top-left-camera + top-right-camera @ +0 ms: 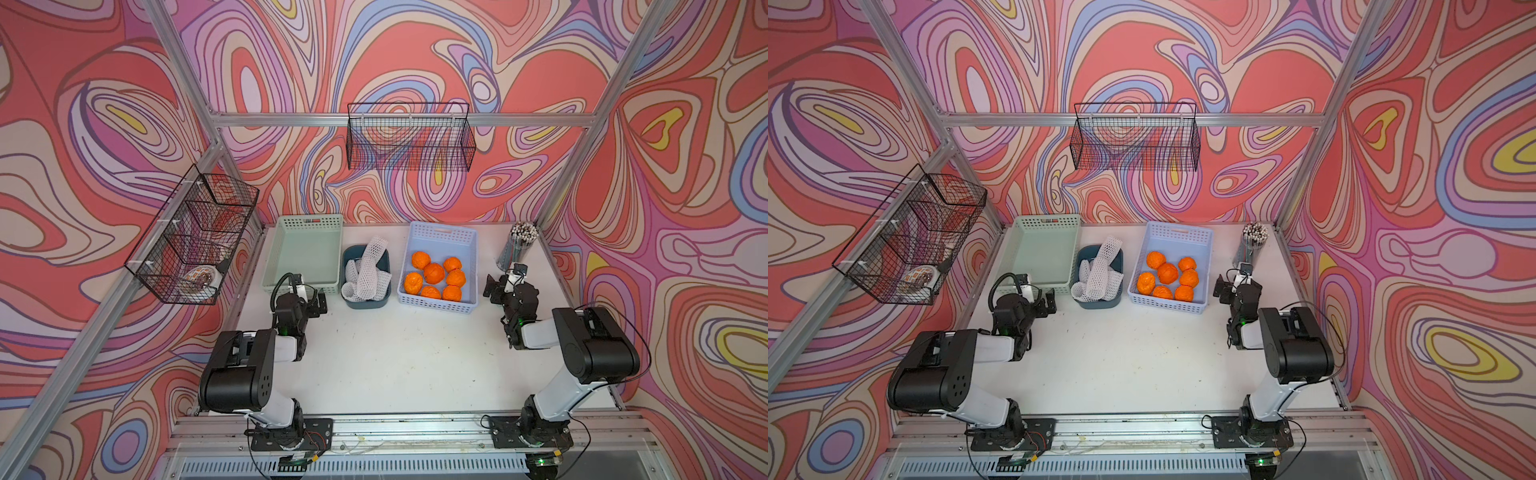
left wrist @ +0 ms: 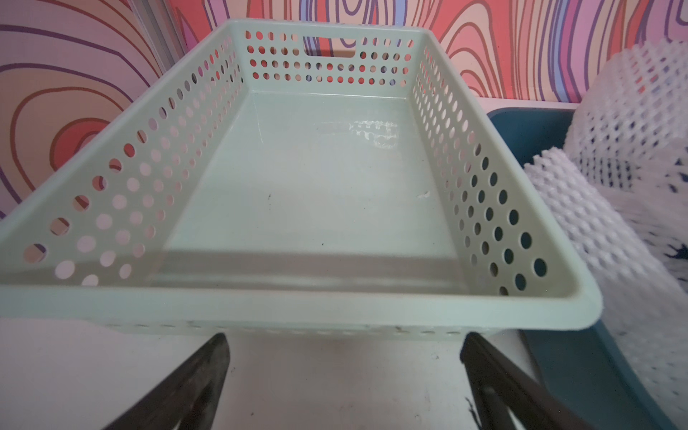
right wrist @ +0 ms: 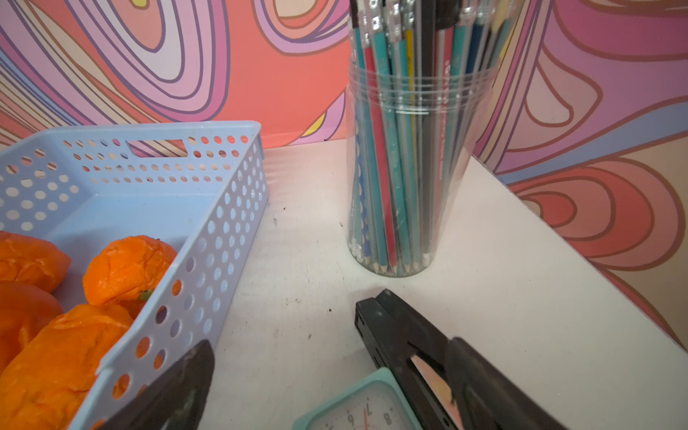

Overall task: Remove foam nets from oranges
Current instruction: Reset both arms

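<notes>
Seven bare oranges (image 1: 434, 273), nets piled apart, both grippers empty.
The oranges lie in a lavender basket (image 1: 442, 228) just right of the dark blue bin (image 1: 365, 304). The foam nets (image 1: 368, 272) fill that bin, one poking above its rim. A pale green basket (image 1: 309, 219) sits just left of the bin. The left gripper (image 2: 344, 344), left of the bin, and the right gripper (image 3: 286, 327), well right of it, both gape wide and hold nothing.

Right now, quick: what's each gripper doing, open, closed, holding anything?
Left gripper: open, holding nothing.
Right gripper: open, holding nothing.
</notes>
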Robot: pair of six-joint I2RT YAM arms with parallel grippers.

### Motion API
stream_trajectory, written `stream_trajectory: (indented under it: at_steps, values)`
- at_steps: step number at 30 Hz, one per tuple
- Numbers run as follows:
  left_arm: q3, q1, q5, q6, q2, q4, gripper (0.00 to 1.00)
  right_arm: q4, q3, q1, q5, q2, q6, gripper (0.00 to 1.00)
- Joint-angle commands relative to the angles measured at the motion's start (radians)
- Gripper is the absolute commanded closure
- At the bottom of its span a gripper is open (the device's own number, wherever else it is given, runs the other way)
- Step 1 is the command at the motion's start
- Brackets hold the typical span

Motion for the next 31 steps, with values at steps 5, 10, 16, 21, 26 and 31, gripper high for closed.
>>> stream_trajectory:
  at_steps: [5, 10, 16, 21, 26, 31]
  values:
    - [-0.035, 0.0, 0.253, 0.106, -0.017, 0.075, 0.0, 0.075, -0.041, -0.002, -0.261, -0.001, -0.098, 0.02]
    - [-0.026, -0.001, 0.242, 0.098, -0.01, 0.066, 0.0, 0.095, -0.051, -0.002, -0.273, -0.003, -0.099, 0.02]
    - [0.03, -0.001, 0.053, 0.025, -0.003, -0.026, 0.0, -0.039, 0.024, -0.001, -0.045, 0.0, -0.018, 0.02]
    - [0.028, 0.0, 0.053, 0.026, -0.001, -0.022, 0.0, -0.026, 0.018, -0.001, -0.047, 0.002, -0.018, 0.02]
    - [0.042, -0.002, 0.044, 0.026, 0.003, -0.045, 0.0, -0.029, 0.018, -0.001, -0.046, 0.002, -0.019, 0.02]
    - [0.041, -0.005, 0.037, 0.028, 0.0, -0.043, 0.0, -0.029, 0.018, -0.001, -0.047, 0.002, -0.018, 0.02]
